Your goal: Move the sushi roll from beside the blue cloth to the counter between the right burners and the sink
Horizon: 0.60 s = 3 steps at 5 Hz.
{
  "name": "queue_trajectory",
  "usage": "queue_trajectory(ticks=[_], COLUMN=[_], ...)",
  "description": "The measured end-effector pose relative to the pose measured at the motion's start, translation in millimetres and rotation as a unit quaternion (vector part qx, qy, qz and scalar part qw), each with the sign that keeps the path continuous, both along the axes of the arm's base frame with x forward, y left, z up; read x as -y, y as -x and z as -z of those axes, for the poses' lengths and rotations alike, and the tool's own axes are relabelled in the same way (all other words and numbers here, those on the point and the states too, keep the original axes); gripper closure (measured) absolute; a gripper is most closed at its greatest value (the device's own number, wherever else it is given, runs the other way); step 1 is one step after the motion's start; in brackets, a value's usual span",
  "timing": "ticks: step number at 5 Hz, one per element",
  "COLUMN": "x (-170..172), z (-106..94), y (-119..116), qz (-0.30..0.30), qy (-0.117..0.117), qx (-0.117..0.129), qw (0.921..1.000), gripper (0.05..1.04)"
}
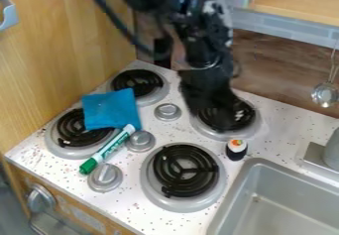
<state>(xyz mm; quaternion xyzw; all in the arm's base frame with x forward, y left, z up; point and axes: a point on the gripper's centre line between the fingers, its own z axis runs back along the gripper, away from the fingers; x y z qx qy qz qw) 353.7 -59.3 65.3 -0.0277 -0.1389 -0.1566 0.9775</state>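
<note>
Camera view: jaws over burner (244,122)

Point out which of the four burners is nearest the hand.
The far burner just behind the toy sushi roll: the black hand hangs right at it, while the other three burners lie farther off.

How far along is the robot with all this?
Nothing looks clearly finished: the blue cloth overlaps the left burners, and the marker and toy sushi sit on the stovetop. The gripper hangs over the back right burner, its load unclear; what remains, I can't tell.
</note>
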Motion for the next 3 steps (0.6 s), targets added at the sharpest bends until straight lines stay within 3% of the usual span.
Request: queue_trajectory(ticks=[1,2,3], x=[-12,-25,-37], z=[24.3,10.2,-38.1], y=[37,78,110], qz=[-0.005,-0.021,-0.021], qy=[-0.024,-0.029,-0.025], qx=[-0.054,-0.015,0.025], qw=[0.9982,0.9992,0.9992], gripper=[0.083,0.083,0.083])
